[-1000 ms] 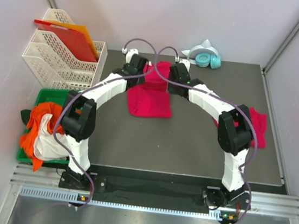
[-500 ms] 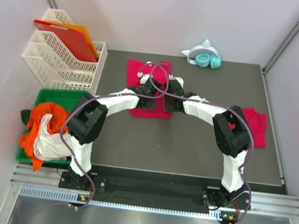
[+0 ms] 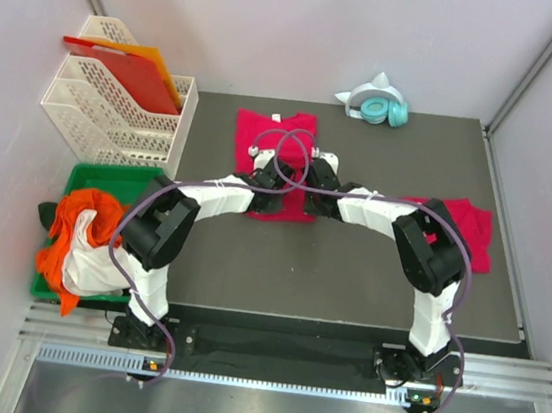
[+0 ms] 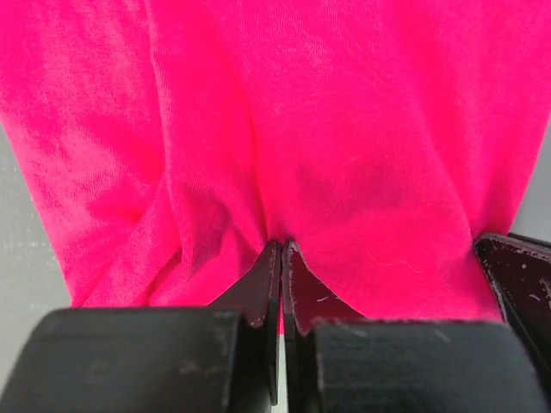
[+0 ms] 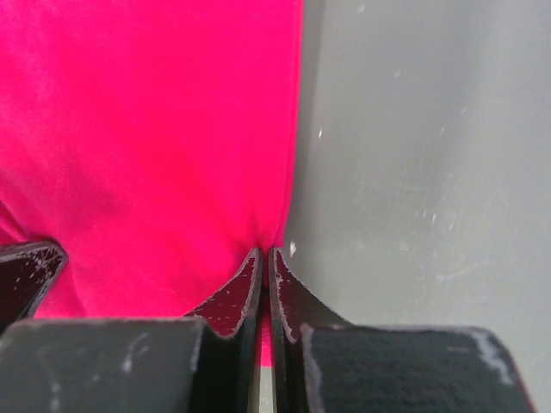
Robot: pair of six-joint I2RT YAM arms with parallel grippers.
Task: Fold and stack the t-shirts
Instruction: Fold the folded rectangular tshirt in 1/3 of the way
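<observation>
Along the t-shirt (image 3: 275,131) edge, left tool (image 4: 281,251) and right tool (image 5: 264,255) clamp cloth.

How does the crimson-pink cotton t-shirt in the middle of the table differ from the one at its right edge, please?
The middle t-shirt lies partly folded, with creases; the right-edge t-shirt lies rumpled. The left gripper and right gripper pinch the middle t-shirt's near edge; neither holds the right-edge t-shirt. Both are crimson-pink.

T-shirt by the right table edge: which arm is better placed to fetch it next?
Right. That crumpled t-shirt lies beside the right arm, across the table from the left arm. Both the right claw and left claw are shut on an edge of the middle t-shirt.
</observation>
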